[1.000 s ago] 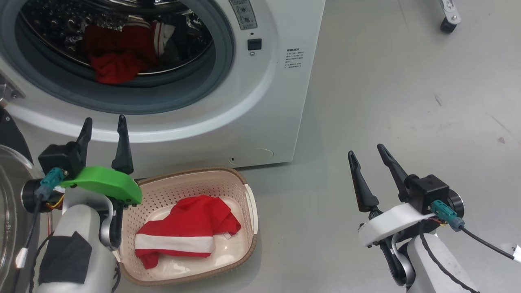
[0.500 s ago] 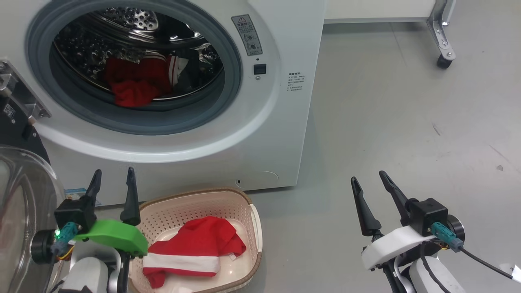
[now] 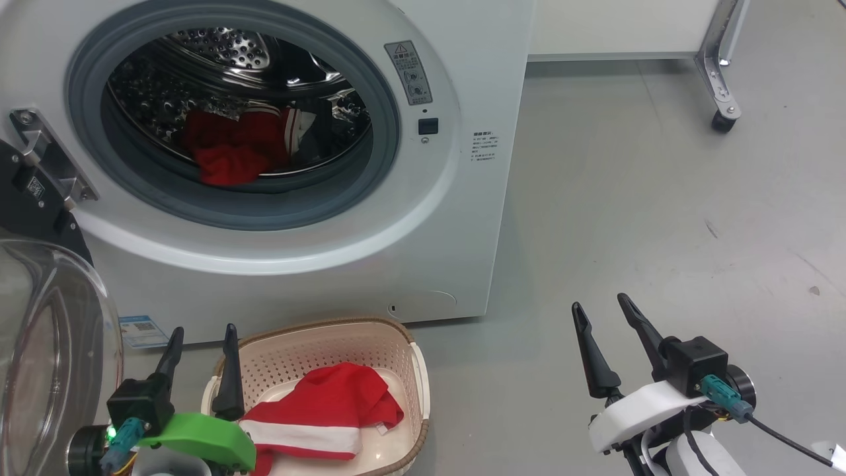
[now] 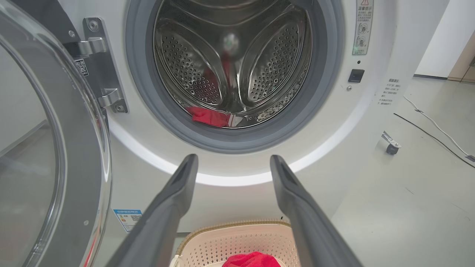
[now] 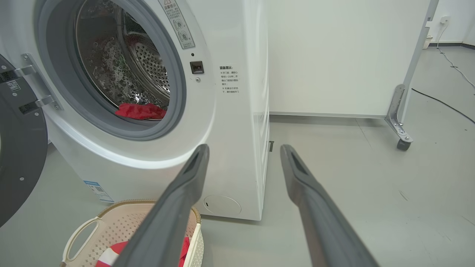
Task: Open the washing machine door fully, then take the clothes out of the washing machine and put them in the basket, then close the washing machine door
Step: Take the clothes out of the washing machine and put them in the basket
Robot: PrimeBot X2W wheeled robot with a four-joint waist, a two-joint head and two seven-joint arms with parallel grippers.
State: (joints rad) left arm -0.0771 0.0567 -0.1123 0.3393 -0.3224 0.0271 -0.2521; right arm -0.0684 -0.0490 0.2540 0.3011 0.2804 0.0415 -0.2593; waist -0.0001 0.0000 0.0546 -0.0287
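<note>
The large white front-loading washing machine (image 3: pixel 462 218) stood on the grey floor (image 3: pixel 661 198) with its round mouth uncovered. Its big round black-rimmed door (image 3: pixel 59 357), with the bulging clear glass bowl in the middle, was swung out to the robot's left side and hung on a metal hinge (image 3: pixel 49 158). Inside the perforated steel drum (image 3: pixel 225 49), a bright red soft garment (image 3: pixel 228 158) with some white stripes lay at the bottom, close behind the grey rubber ring (image 3: pixel 390 132).

The small cream-white perforated plastic basket (image 3: pixel 310 328), with a brown woven-look rim, was on the floor just in front of the machine, below the opening. A second red garment (image 3: pixel 330 413), with one broad white band, lay crumpled inside it.

The left gripper (image 3: pixel 203 329) was at the lower left of the head view, at the near left corner of the basket, between the basket and the door. Its two long dark fingers stood apart and held nothing; in the left wrist view they pointed toward the lower edge of the opening. The right gripper (image 3: pixel 600 301) was at the lower right, over bare floor, well apart from the basket and from the machine. Its fingers were also spread, with nothing between them.

A small blue sticker (image 3: pixel 142 330) was on the lower front of the machine, near the door. A black caster (image 3: pixel 722 122) under a metal leg stood far on the right.
</note>
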